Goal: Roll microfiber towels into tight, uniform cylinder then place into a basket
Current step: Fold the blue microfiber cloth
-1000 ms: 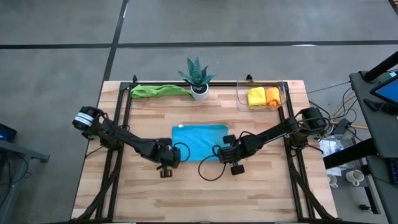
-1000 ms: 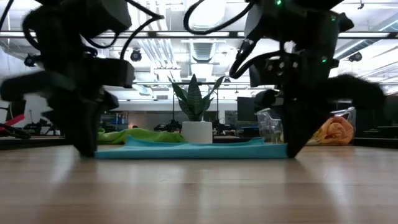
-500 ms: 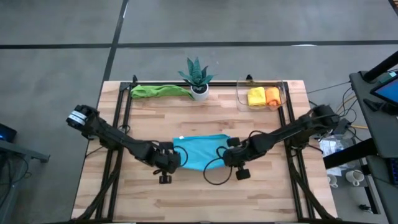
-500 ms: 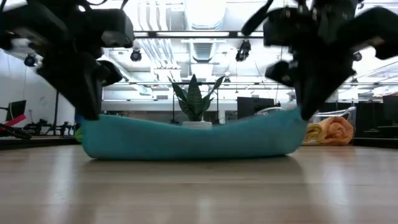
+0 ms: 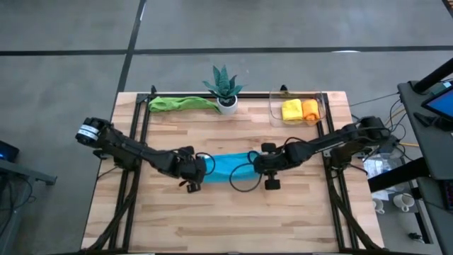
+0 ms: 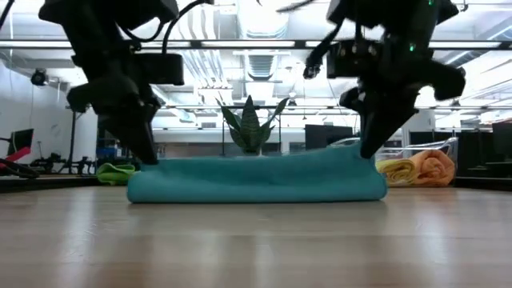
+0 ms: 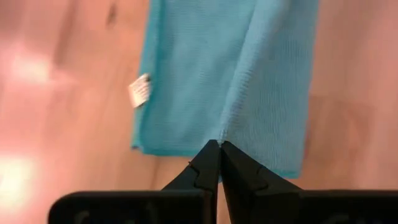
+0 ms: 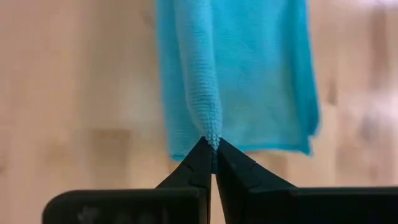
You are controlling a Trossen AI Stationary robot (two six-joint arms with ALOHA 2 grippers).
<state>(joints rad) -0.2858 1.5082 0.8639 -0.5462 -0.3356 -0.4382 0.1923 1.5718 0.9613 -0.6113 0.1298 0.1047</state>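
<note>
A light blue microfiber towel (image 5: pixel 226 167) lies mid-table, its near part lifted and doubled over the rest (image 6: pixel 256 180). My left gripper (image 5: pixel 201 169) is shut on its left end and my right gripper (image 5: pixel 253 165) on its right end. A green towel (image 5: pixel 180 103) lies bunched at the far left edge. The clear basket (image 5: pixel 320 106) at the far right holds a yellow roll (image 5: pixel 291 110) and an orange roll (image 5: pixel 310 109). My left gripper pinches the lifted edge at the towel's left end (image 7: pixel 221 135) between its two fingertips, slanting down from above. The cloth rises in a ridge to the fingertips while the lower layer, with its white tag (image 7: pixel 140 90), lies on the table. My right gripper pinches the lifted edge at the towel's right end (image 8: pixel 211 134) between its fingertips, slanting down from above. A narrow ridge of cloth runs up to the tips. The raised edge (image 6: pixel 264 158) runs nearly level between the two grippers, above the layer on the table.
A spiky potted plant in a white pot (image 5: pixel 225 88) stands at the far edge between the green towel and the basket. Bare wooden tabletop (image 5: pixel 226 219) stretches toward the near edge. Black frame rails (image 5: pixel 139 127) run along both sides.
Both grippers have risen with the towel's near edge and carried it toward the far edge. The towel, flat a second ago, now has its near part raised and folded over, so it looks narrower from above; its far part has stayed on the table.
</note>
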